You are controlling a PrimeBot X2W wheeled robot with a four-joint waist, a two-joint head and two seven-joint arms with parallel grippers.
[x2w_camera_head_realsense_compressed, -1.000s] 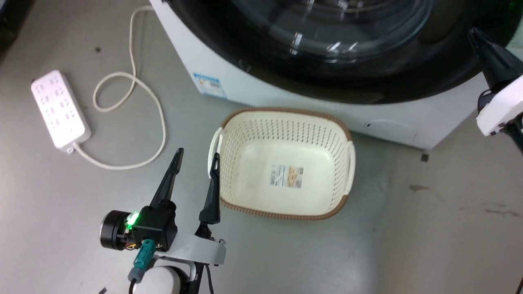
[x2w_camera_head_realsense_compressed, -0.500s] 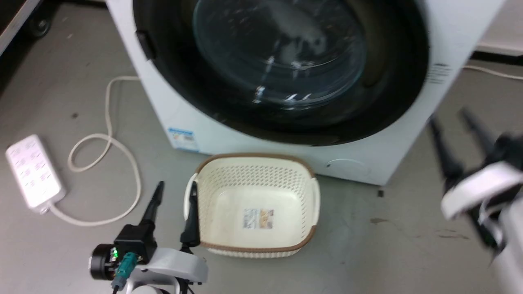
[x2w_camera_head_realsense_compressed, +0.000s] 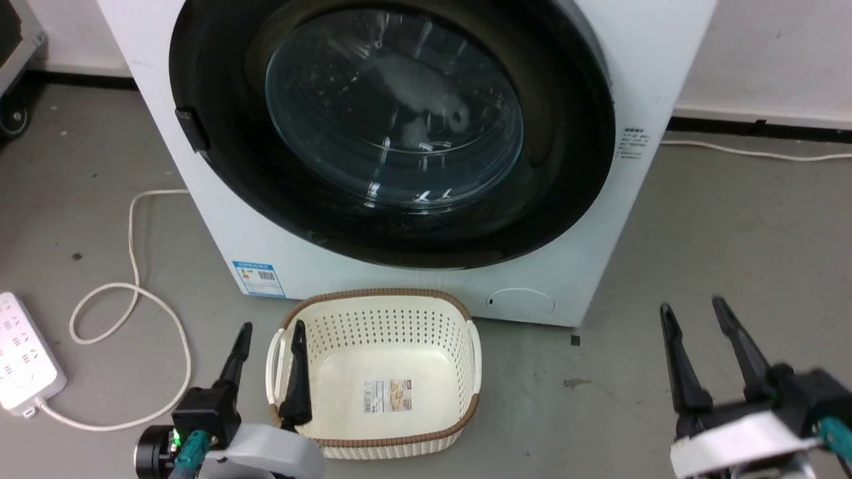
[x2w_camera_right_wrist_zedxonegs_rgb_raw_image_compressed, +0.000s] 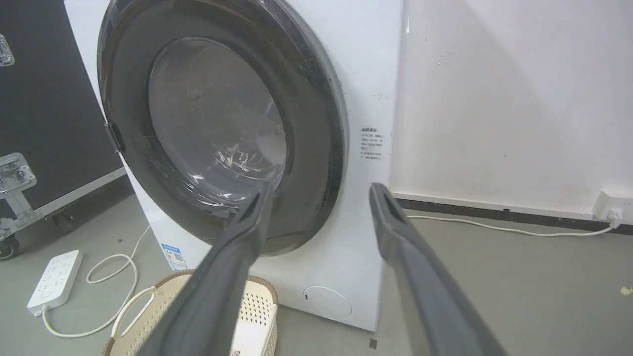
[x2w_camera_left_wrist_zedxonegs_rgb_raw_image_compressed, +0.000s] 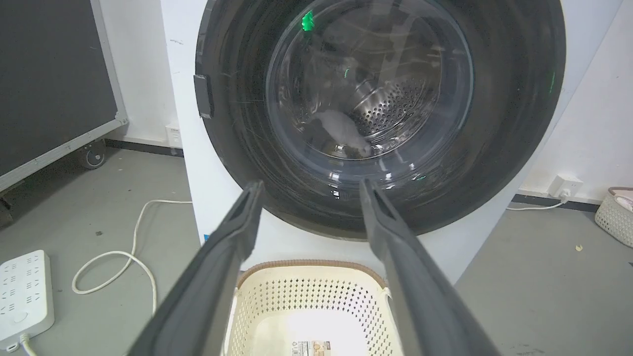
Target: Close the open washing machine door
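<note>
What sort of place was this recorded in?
Likely a lab staged as a laundry corner: a front-loading washing machine, a perforated laundry basket before it, a wheeled black flight case alongside.

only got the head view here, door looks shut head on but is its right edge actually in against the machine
Observer: In the right wrist view, which looks along the front from the side, the washing machine door has its right rim lying against the white front of the washing machine. No gap shows there.
Operator: ok and that white cable running off right, where does it go
Observer: The right wrist view shows it running along the foot of the wall and plugging into a wall socket low down there.
</note>
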